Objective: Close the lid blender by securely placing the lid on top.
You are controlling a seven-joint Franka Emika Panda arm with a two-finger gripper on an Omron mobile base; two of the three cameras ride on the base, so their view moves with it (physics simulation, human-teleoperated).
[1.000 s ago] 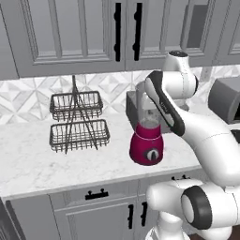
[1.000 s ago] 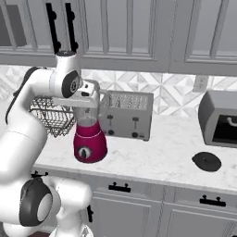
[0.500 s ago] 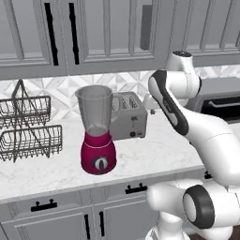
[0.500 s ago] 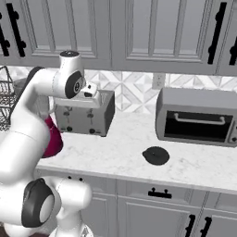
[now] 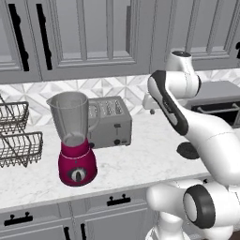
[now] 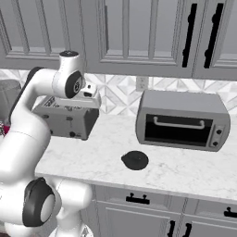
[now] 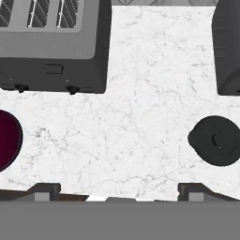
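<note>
The blender (image 5: pixel 73 140) stands on the counter at the left, its crimson base under a clear jar with an uncovered mouth. From above, its base (image 7: pixel 6 139) shows at the left edge. The lid (image 6: pixel 135 159), a dark round cap, lies flat on the marble in front of the toaster oven; it also sits at the right in the hand view, lid (image 7: pixel 216 140). My gripper (image 7: pixel 119 192) hangs high above the counter between the two, open, its fingertips (image 7: pixel 47 190) wide apart with nothing between them. The hand (image 5: pixel 150 104) hovers beside the toaster.
A grey toaster (image 5: pixel 110 122) stands just right of the blender. A toaster oven (image 6: pixel 183 120) sits against the wall at the right. Wire racks (image 5: pixel 16 136) are at the far left. Bare marble (image 7: pixel 140 117) lies between toaster and lid.
The whole picture has shifted left as the base drove to the right; the toaster oven and lid came closer to the middle. The arm keeps its pose and the gripper stays open.
</note>
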